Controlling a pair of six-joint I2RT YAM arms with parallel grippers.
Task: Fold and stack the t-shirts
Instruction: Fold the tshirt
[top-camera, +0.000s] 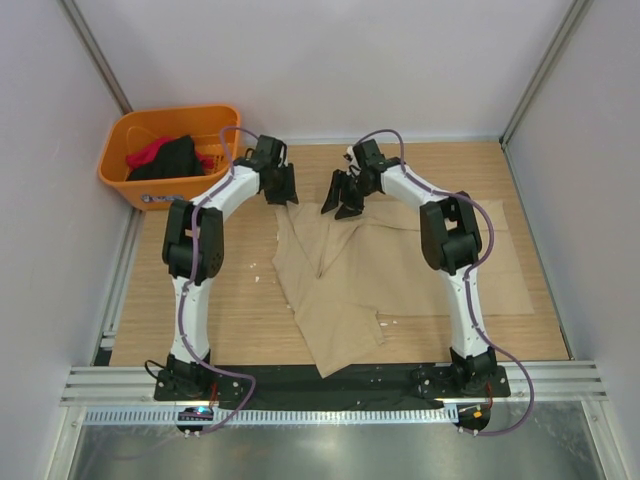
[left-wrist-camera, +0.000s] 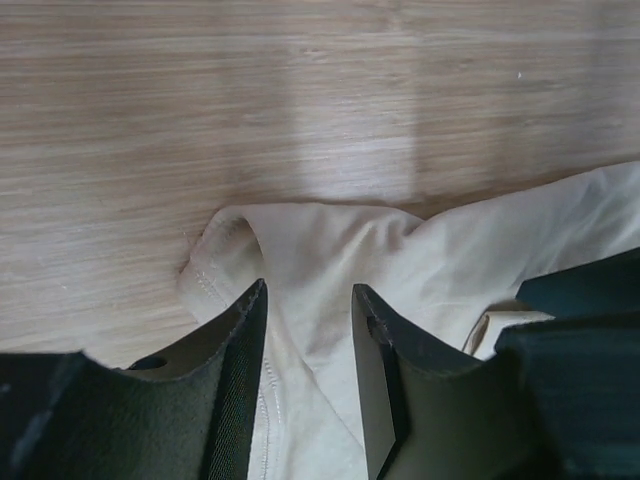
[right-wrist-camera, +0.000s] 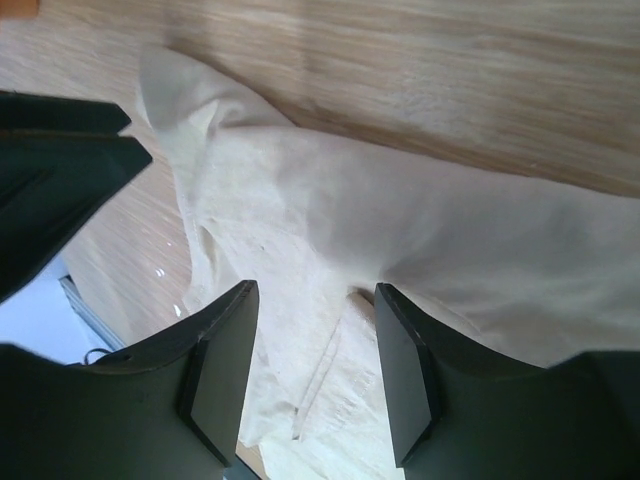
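A large tan-beige t-shirt lies crumpled on the wooden table, spreading from the far middle toward the near edge. My left gripper hangs over its far left corner. In the left wrist view this gripper is open, and the t-shirt's stitched hem shows in the gap. My right gripper is close beside it over the shirt's far edge. It too is open, straddling a fold of the cloth. A black t-shirt and a red t-shirt lie in the basket.
The orange plastic basket stands at the far left corner. The tan-beige t-shirt's body covers the table's right part. White walls close in the sides and back. The two grippers hang only a small gap apart.
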